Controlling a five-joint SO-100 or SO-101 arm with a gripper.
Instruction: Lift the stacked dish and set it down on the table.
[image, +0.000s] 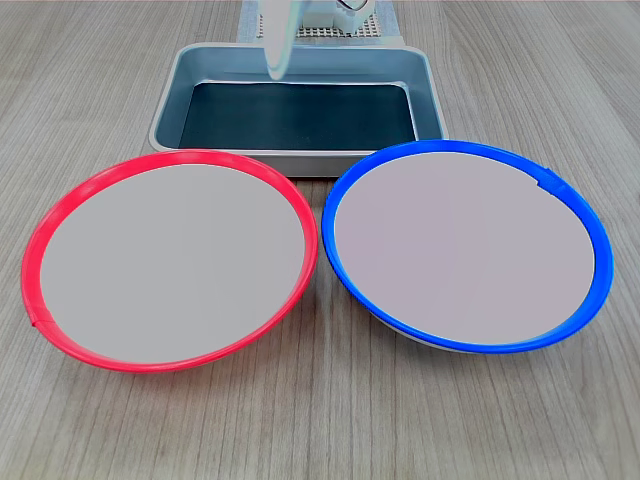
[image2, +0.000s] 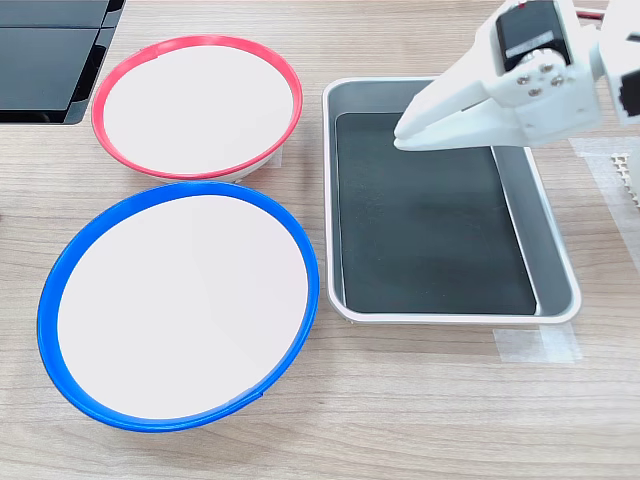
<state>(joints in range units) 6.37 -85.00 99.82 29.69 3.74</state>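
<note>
The blue-rimmed dish (image: 465, 250) (image2: 180, 305) rests on the wood-grain table (image: 320, 420) (image2: 400, 420) with nothing touching it. It lies flat beside the red-rimmed dish (image: 170, 260) (image2: 195, 105), their rims nearly touching. My gripper (image: 275, 70) (image2: 400, 138) hangs over the grey metal tray, well apart from both dishes. Its white fingers meet at a point, shut with nothing between them. In the first exterior view only the fingertip end shows at the top edge.
A grey metal tray (image: 165, 105) (image2: 450, 315) with a dark floor stands behind the dishes. Pale tape (image2: 535, 345) marks its corner. A white mesh piece (image2: 630, 170) (image: 320, 32) lies past the tray. A black object (image2: 50, 50) sits at the second exterior view's top left.
</note>
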